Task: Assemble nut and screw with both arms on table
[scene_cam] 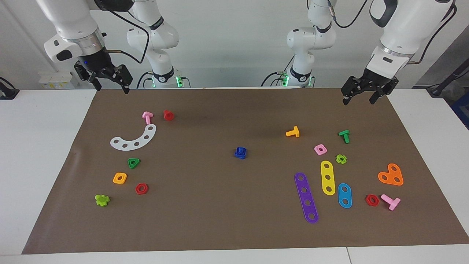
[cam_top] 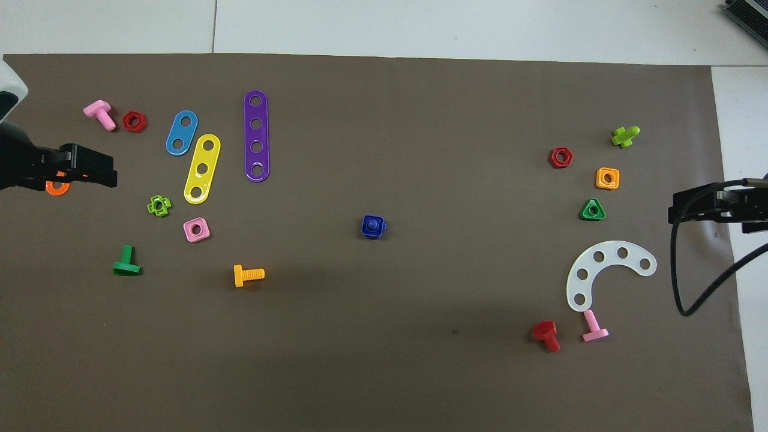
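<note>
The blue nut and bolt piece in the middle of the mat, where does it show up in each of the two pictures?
Facing view: the dark blue nut, with the screw standing in it, sits near the middle of the brown mat.
Overhead view: the same piece again lies near the mat's middle.
Shared landmark: the orange bolt, nearer to the robots than the nut, toward the left arm's end of the table.
</note>
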Robot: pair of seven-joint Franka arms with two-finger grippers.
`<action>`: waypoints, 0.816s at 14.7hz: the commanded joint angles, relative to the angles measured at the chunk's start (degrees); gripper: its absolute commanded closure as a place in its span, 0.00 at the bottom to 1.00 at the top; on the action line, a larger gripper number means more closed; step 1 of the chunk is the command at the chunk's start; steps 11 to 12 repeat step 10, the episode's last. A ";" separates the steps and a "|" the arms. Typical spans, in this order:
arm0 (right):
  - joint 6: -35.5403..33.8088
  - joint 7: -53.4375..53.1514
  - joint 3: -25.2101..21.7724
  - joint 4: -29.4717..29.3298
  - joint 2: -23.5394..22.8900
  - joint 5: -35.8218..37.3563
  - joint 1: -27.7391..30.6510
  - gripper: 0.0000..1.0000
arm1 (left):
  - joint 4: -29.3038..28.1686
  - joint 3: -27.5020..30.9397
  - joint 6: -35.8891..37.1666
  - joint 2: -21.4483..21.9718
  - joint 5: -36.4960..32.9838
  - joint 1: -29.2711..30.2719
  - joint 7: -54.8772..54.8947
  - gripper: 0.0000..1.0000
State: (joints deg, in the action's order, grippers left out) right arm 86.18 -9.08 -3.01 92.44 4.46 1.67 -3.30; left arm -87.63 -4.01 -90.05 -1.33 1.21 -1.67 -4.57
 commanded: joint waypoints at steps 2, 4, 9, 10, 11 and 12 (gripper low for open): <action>-0.93 1.69 0.46 -0.33 0.29 -0.61 0.84 0.00 | -4.65 -0.21 0.49 3.43 0.55 0.71 0.88 0.00; -0.84 1.69 0.46 -0.33 0.29 -0.61 0.84 0.00 | -4.83 -0.13 0.84 3.70 0.55 0.71 0.80 0.00; -0.84 1.61 0.46 -0.33 0.29 -0.61 0.84 0.00 | -5.09 -0.21 1.45 3.79 0.55 1.50 0.97 0.00; -0.93 1.69 0.46 -0.33 0.29 -0.61 0.84 0.00 | -5.09 -0.21 1.37 3.79 0.55 1.50 0.97 0.00; -0.93 1.69 0.46 -0.33 0.29 -0.61 0.84 0.00 | -5.09 -0.21 1.37 3.79 0.55 1.50 0.97 0.00; -0.93 1.69 0.46 -0.33 0.29 -0.61 0.84 0.00 | -5.09 -0.21 1.37 3.79 0.55 1.50 0.97 0.00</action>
